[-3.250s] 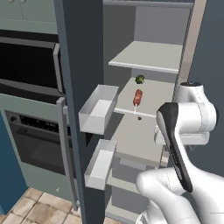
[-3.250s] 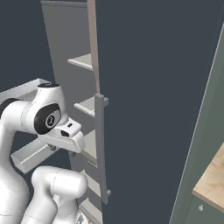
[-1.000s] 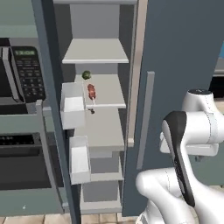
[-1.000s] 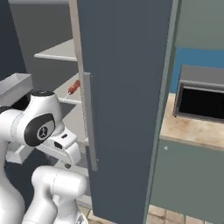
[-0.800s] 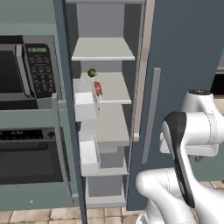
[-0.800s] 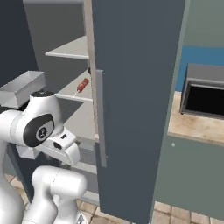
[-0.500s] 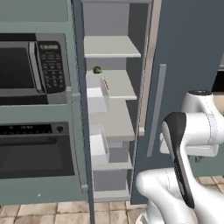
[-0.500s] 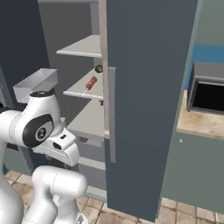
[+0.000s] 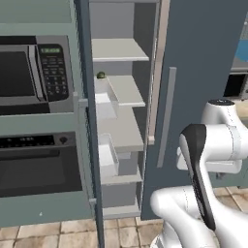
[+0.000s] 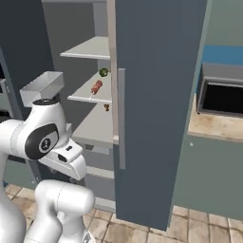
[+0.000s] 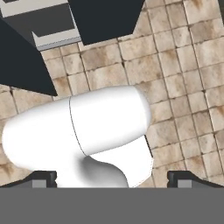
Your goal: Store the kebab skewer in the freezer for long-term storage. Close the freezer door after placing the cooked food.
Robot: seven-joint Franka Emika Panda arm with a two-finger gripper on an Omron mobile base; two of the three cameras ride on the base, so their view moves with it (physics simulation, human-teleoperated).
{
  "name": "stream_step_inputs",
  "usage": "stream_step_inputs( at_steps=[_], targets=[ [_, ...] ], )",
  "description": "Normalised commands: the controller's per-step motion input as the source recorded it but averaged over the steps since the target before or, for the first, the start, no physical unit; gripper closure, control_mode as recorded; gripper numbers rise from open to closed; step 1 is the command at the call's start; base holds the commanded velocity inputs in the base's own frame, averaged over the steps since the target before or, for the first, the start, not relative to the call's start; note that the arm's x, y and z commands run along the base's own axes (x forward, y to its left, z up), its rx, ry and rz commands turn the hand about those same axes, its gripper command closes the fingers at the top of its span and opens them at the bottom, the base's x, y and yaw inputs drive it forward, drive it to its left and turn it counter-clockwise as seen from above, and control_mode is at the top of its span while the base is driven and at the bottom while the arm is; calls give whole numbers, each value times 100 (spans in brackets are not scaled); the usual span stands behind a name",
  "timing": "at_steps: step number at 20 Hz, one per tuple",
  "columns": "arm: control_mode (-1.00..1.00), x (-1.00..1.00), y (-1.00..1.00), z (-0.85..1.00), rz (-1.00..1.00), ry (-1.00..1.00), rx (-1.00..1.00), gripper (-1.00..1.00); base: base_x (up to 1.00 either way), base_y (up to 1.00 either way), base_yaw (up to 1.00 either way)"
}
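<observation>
Place: rendered home kitchen
Cold storage: tall slate-blue two-door freezer [image 9: 203,72], pale grey inner shelves
Cooking: grey built-in microwave [image 9: 34,72] above grey wall oven [image 9: 38,164]
Floor: beige stone tiles [image 11: 175,78]
Worktop: tan stone counter [image 10: 213,127]

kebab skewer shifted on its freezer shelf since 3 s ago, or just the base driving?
No. The kebab skewer lies on the same shelf just in front of the green item; the views shifted.

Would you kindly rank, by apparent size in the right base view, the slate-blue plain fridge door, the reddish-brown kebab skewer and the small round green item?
1. Slate-blue plain fridge door, though nearest the camera.
2. Reddish-brown kebab skewer.
3. Small round green item, only slightly smaller.
</observation>
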Motion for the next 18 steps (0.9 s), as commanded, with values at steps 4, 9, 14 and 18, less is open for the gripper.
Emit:
stream_step_inputs(
  at_steps=[4, 9, 14, 18],
  targets=[
    [100, 0, 0, 0, 0, 0, 0, -100, -25, 44, -14],
    [100, 0, 0, 0, 0, 0, 0, -100, -32, 45, -19],
    [100, 0, 0, 0, 0, 0, 0, -100, -41, 43, -21],
    [100, 0, 0, 0, 0, 0, 0, -100, -40, 41, -19]
  ],
)
